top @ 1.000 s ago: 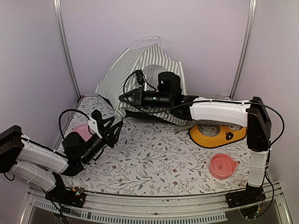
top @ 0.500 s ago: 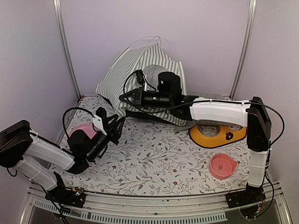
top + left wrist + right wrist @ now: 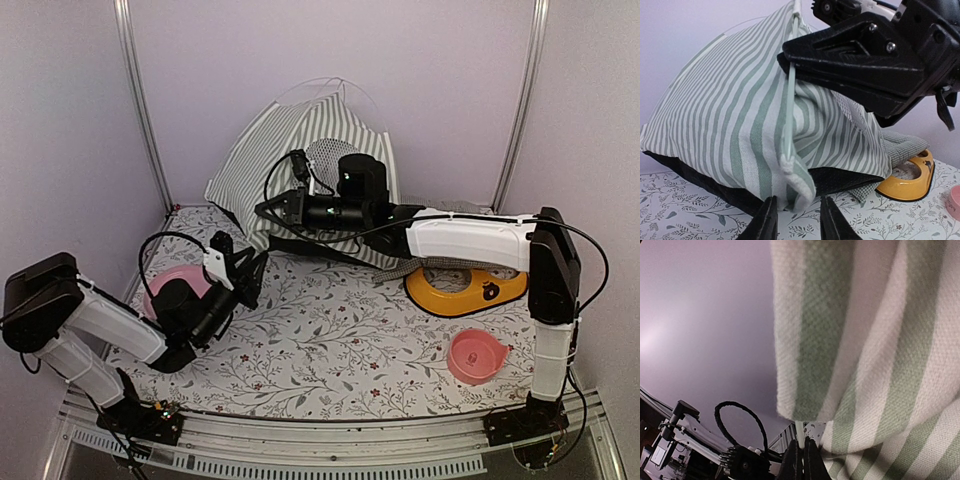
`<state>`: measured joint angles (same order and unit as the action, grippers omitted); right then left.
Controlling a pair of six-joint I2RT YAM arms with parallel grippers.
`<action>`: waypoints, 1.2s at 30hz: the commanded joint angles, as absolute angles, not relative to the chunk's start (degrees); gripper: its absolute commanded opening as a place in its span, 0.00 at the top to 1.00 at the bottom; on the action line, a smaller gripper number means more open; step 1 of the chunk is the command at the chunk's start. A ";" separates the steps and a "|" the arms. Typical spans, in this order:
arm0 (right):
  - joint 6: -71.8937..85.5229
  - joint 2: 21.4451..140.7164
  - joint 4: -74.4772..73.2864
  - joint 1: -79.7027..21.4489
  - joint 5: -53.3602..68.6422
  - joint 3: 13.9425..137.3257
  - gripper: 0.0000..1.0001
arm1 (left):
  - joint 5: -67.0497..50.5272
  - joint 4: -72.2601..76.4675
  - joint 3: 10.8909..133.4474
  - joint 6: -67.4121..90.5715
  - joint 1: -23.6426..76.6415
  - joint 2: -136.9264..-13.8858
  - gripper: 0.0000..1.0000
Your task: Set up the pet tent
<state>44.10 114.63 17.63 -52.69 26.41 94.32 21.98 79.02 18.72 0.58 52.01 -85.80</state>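
The grey-green and white striped fabric pet tent (image 3: 300, 150) slumps at the back of the surface (image 3: 330, 350), not yet standing. The right tool (image 3: 264, 210) pinches its thin white pole (image 3: 789, 100); the left tool (image 3: 797, 225) is spread, empty, just beside.

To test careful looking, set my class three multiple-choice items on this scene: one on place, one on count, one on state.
1. Where is the yellow dish relative to the tent? A left; B inside; C right.
2. How many pink bowls? A one; B two; C three.
3. The right gripper is: A shut on the pole; B open; C holding a bowl.

C: it lies at the tent's right.
B: one sits on each side.
A: its jaws pinch the thin white pole.
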 commanded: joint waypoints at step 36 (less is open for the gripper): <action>36.43 110.81 11.81 -49.95 19.08 91.49 1.00 | 16.96 54.58 20.56 0.96 52.47 -76.32 1.00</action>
<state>37.60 112.18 12.05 -51.31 22.63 91.83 19.64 61.47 20.51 1.91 51.96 -78.43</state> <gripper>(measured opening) 0.014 0.020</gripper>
